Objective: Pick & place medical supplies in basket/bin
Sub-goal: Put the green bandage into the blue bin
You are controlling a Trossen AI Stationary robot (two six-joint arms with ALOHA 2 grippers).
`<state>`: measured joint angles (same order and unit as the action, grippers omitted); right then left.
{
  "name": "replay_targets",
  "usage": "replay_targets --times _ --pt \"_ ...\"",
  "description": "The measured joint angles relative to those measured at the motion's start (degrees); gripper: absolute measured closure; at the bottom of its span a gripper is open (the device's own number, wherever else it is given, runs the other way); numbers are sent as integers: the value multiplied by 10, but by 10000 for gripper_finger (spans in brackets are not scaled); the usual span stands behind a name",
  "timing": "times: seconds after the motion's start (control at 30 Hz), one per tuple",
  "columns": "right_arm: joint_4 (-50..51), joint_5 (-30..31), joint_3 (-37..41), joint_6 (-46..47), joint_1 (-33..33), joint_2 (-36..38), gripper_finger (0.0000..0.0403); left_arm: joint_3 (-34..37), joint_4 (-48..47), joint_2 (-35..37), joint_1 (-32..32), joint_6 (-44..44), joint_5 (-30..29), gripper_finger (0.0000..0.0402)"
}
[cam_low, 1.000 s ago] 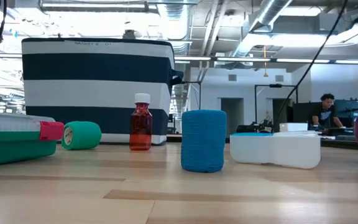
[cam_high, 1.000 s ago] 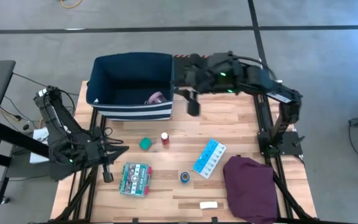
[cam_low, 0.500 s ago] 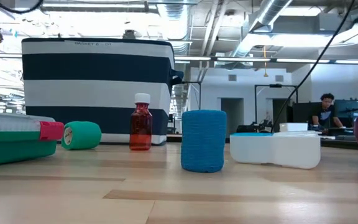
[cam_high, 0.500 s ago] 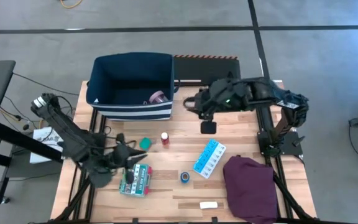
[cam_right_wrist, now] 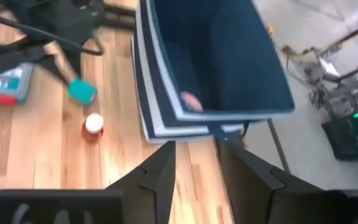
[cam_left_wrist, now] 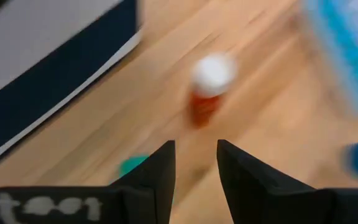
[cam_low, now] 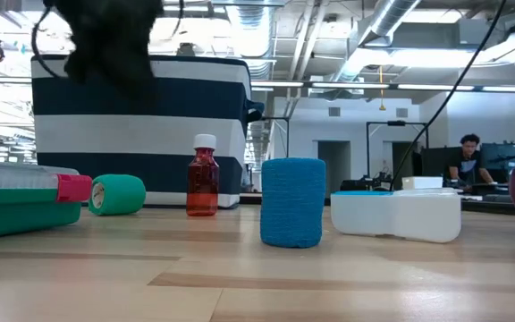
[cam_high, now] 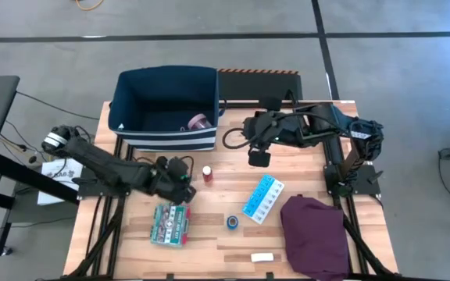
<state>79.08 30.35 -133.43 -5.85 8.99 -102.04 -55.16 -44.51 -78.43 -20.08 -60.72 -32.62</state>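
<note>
My left gripper (cam_high: 181, 178) (cam_left_wrist: 196, 158) hangs open just above the green tape roll (cam_low: 117, 194) (cam_left_wrist: 131, 165), which lies on its side; in the high view the gripper hides it. Right of it the small white-capped bottle (cam_high: 207, 173) (cam_left_wrist: 209, 84) stands upright. My right gripper (cam_high: 258, 158) (cam_right_wrist: 196, 158) is open and empty, in the air right of the navy-blue bin (cam_high: 166, 141). The pink cup (cam_high: 198, 122) lies inside the bin. Flat on the table are the pill organizer (cam_high: 263, 197), the blue tape roll (cam_high: 233, 222), the green-red box (cam_high: 170, 224) and the white bar (cam_high: 262, 257).
A purple cloth (cam_high: 315, 234) lies crumpled at the table's near right corner. The bin stands at the far left of the table (cam_high: 303, 168). A person sits far back in the room (cam_low: 466, 161), away from the table.
My left arm has swung from the table's left edge rightward and toward the far side, ending over the green roll beside the bottle. My right gripper has drawn away from the bin's right rim, toward the near edge and slightly right.
</note>
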Motion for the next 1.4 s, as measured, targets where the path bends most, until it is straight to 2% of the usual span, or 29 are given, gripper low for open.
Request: replay_targets --times 0.1,0.27,0.47,0.67,0.9,1.17,1.3,1.4 --pt "26 0 0 9 0 1 280 0 -34 -31 40 8 52 294" --pt "36 0 0 14 -1 1 281 0 -21 -84 84 60 140 294" --pt "37 -1 0 14 -1 1 281 -2 -18 -130 108 99 203 286" --pt "36 -2 0 14 -1 1 281 -9 -22 -134 109 105 209 266" --pt "36 -2 0 14 -1 0 281 -22 -26 -135 109 160 214 252" --pt "37 -3 0 14 -1 0 281 -24 -63 -131 119 101 234 272" --pt "37 -3 0 14 -1 -1 281 -42 -132 -131 118 103 234 287" --pt "38 -3 0 14 -1 -1 281 -61 -169 -131 114 101 211 293"
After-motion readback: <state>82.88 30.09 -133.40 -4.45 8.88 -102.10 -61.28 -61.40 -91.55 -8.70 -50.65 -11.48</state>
